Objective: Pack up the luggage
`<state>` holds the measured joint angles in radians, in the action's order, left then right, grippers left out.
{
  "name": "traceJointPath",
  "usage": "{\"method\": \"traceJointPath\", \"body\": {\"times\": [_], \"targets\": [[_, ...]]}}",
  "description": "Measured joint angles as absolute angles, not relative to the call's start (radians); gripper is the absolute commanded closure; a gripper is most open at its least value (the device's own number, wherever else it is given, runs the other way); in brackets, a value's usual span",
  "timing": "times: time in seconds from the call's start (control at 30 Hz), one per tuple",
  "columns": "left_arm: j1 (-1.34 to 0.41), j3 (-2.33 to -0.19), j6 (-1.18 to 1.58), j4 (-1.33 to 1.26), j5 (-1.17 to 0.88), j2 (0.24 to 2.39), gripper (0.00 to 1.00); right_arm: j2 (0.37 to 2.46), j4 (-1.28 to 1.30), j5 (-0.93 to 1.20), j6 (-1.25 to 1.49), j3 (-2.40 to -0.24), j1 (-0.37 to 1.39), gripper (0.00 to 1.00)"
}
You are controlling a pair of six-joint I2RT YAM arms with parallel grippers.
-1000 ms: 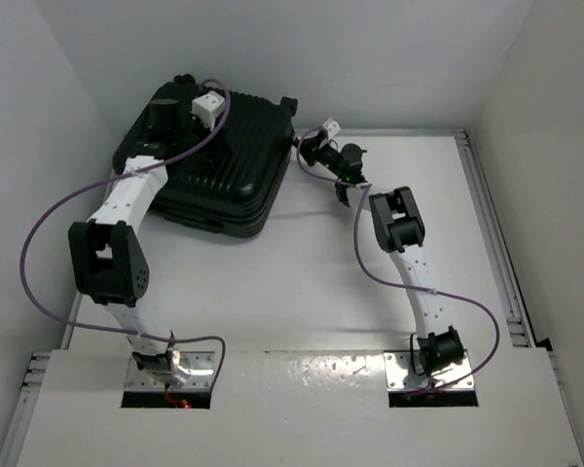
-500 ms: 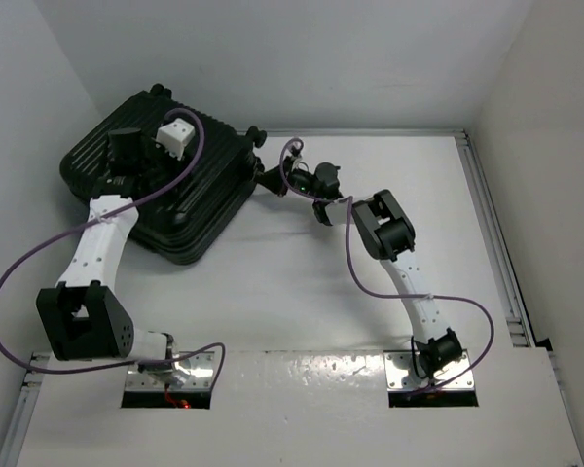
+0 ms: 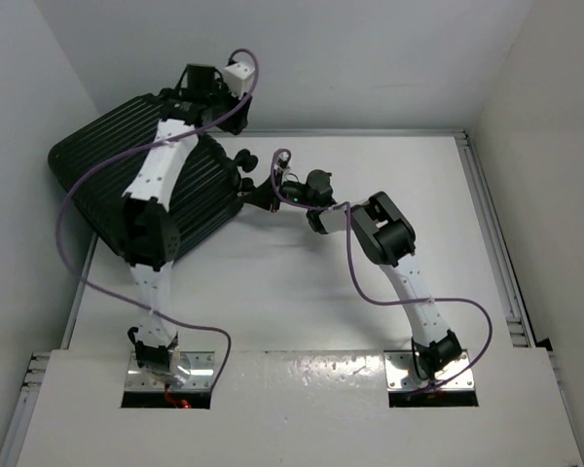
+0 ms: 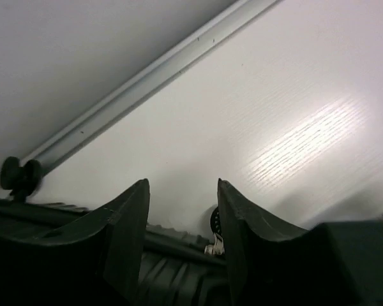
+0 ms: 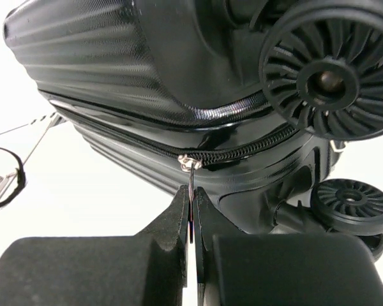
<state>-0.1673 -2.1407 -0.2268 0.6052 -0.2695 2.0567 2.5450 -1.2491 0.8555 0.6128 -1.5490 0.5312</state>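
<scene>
Luggage (image 3: 97,175) lies at the far left of the table (image 3: 302,292). Over the last second we see it swing round and slide toward the left wall, its wheeled corner now facing the right gripper (image 5: 191,210). We judge the closed case is being turned to run the zip. That gripper is clenched on the zipper pull (image 5: 189,167). The left gripper (image 4: 182,217) stands half open by the luggage's wheeled end; we cannot tell whether it presses there.
</scene>
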Motion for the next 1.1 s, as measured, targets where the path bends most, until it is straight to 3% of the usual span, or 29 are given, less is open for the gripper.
{"method": "traceJointPath", "body": {"times": [0.1,0.27,0.5,0.63,0.83,1.1], "targets": [[-0.207,-2.289,-0.233,0.676,-0.190,2.214,0.59,2.542,-1.250,0.845,0.609,-1.547,0.530,1.00],[-0.240,-2.239,-0.288,0.755,-0.134,2.254,0.73,2.542,-1.248,0.840,0.602,-1.547,0.528,1.00],[-0.196,-2.243,-0.449,0.890,-0.284,2.207,0.80,2.543,-1.168,0.828,0.600,-1.586,0.514,1.00],[-0.161,-2.131,-0.574,0.916,-0.409,2.137,0.86,2.550,-1.116,0.797,0.596,-1.632,0.503,1.00],[-0.161,-1.976,-0.696,0.911,-0.469,2.036,0.89,2.561,-1.090,0.823,0.596,-1.652,0.509,1.00],[-0.161,-1.943,-0.745,0.889,-0.495,2.021,0.91,2.696,-1.077,0.812,0.584,-1.864,0.509,1.00]]}}
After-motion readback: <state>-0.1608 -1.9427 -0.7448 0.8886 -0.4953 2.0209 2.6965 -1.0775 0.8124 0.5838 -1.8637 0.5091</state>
